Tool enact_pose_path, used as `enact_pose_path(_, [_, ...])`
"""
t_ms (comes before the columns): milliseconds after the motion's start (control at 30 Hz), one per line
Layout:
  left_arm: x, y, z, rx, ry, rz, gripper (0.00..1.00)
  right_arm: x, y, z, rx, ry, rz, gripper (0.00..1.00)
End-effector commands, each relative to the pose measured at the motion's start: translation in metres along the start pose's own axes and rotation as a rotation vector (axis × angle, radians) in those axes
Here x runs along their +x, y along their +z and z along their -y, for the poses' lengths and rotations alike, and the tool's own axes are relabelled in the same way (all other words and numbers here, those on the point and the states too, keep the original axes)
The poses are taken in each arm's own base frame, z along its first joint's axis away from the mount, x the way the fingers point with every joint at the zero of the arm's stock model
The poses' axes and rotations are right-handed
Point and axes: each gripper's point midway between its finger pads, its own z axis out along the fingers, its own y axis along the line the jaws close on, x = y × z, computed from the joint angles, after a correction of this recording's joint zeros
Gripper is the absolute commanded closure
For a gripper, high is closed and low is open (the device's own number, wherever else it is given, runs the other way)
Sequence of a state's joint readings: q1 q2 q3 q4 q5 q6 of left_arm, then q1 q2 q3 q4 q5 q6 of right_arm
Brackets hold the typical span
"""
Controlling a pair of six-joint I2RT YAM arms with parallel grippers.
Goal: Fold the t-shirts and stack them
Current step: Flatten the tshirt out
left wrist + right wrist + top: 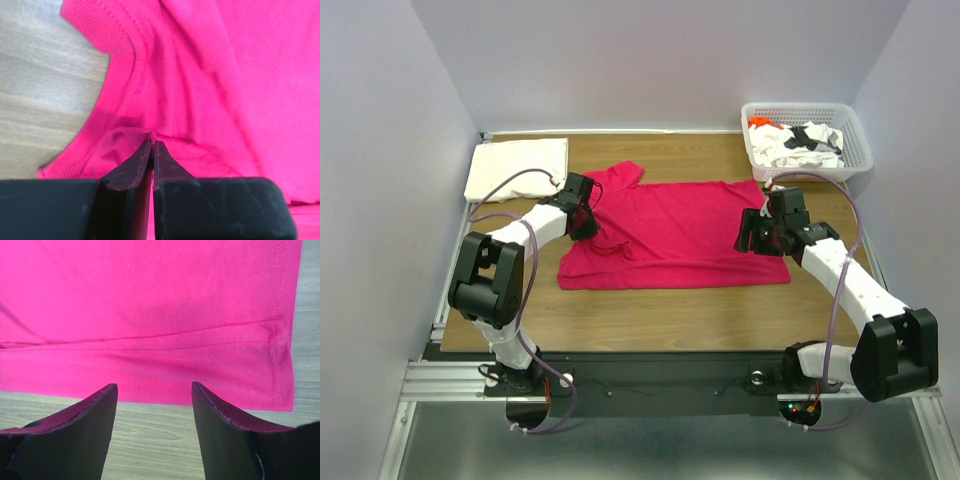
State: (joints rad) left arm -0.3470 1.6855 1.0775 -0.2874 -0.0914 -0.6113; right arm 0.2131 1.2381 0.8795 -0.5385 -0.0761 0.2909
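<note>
Closest to the left wrist camera, the left gripper [152, 142] has its two black fingers pressed almost together, pinching a small pucker of the magenta t-shirt [225, 75] just inside the ribbed collar [122, 45]. Bare wood shows through the neck opening beside it.

In the right wrist view the right gripper [153, 386] hangs with its fingers spread wide and nothing between them. It sits over the cloth just inside its near edge, with a stitched hem corner [280, 365] to one side.

From above, the magenta shirt lies spread out in the middle of the table, collar end to the left, hem end to the right, and one sleeve [620, 175] pointing far. A folded cream t-shirt [517, 168] rests at the far left corner. More shirts [800, 140] are heaped in the white basket [860, 155] at the far right.

The step in hand looks like taking hold of the magenta shirt at both ends for its first fold. Only the collar end is gripped so far. The next move probably calls for the right fingers to drop onto the hem edge and close on it. Then both arms can lift and carry the cloth over together, keeping it taut so it does not bunch.
</note>
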Motion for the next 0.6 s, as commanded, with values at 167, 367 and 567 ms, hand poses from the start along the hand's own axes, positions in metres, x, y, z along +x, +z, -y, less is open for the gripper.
enact_pose_path(167, [-0.019,0.004,0.006,0.000,-0.013,0.022,0.91,-0.002,-0.003,0.000,-0.006,-0.014,0.041,0.33])
enact_pose_path(367, [-0.024,0.008,0.010,0.025,-0.050,0.014,0.91,0.004,-0.001,0.004,0.013,-0.009,0.031,0.33])
enact_pose_path(567, [-0.028,0.009,0.017,0.071,-0.114,0.006,0.90,0.009,0.001,0.011,0.048,0.010,0.025,0.33])
